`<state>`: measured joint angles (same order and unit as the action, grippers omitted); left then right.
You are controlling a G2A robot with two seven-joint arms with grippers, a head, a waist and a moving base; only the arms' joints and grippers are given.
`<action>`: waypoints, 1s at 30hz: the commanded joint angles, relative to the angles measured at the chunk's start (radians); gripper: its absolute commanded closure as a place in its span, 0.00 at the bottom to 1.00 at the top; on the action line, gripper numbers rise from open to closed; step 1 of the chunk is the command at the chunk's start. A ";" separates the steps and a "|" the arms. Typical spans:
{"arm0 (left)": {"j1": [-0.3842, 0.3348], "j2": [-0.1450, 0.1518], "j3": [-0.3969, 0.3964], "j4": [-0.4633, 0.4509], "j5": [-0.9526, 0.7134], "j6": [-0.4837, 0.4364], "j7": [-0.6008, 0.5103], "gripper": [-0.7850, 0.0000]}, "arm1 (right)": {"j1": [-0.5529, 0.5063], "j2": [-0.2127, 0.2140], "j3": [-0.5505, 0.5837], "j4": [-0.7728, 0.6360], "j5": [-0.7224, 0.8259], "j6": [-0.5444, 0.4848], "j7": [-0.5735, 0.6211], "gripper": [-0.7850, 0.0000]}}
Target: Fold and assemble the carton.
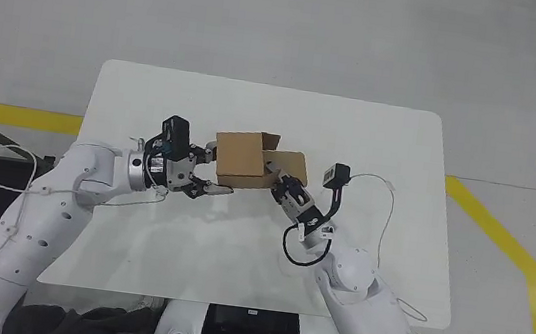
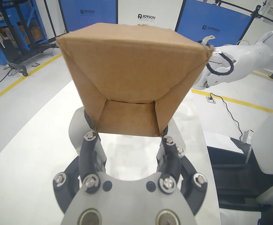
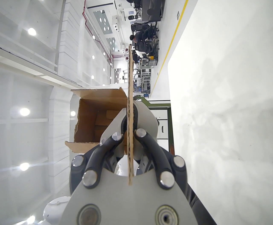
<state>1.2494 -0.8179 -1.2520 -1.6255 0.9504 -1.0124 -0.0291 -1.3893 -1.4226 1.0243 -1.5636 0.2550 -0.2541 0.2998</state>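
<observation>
The carton [image 1: 246, 159] hangs above the worktop [image 1: 393, 132], one end gripped between the wide-spread left fingers [image 2: 87, 149] to steady it. The right fingers [image 3: 116, 125] pinch a flap [image 3: 130, 85] between them, probably to fold it shut

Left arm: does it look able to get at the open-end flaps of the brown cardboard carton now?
Probably not. The left gripper grips the opposite end of the brown cardboard carton, so the carton body lies between it and the flaps; the right gripper is clamped on one flap.
</observation>
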 commanded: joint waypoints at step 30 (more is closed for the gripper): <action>0.001 0.003 -0.006 0.043 -0.039 0.000 -0.045 0.55 | -0.104 0.047 0.260 -0.101 0.000 -0.086 0.038 0.82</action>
<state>1.2504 -0.8151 -1.2579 -1.5850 0.9098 -1.0123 -0.0725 -1.4831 -1.3807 1.2525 -1.6508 0.2622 -0.3361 0.3262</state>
